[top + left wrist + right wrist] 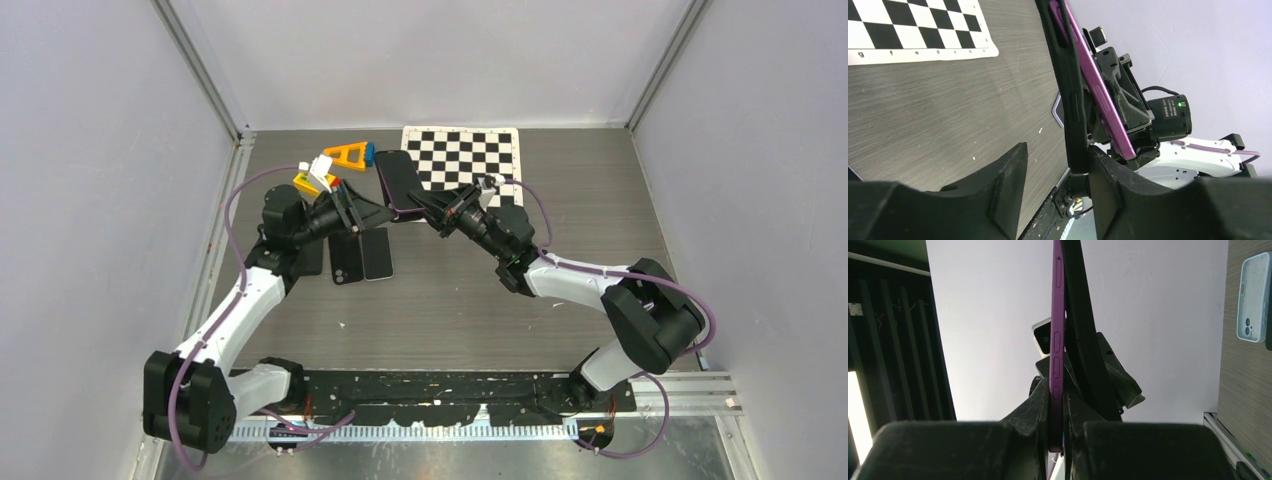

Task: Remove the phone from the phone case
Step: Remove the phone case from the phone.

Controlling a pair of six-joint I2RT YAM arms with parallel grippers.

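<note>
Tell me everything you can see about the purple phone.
The purple phone is slim, with a smooth, metallic-looking edge carrying side buttons. It is held in the air, seen edge-on, one end pinched in the right gripper. The black case hugs its far end but bows away near the gripper, so the phone is only partly out.

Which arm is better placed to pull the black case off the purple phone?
Probably left: the left end effector, open, has the black case between its fingers; the right end effector is shut on the purple phone.
</note>
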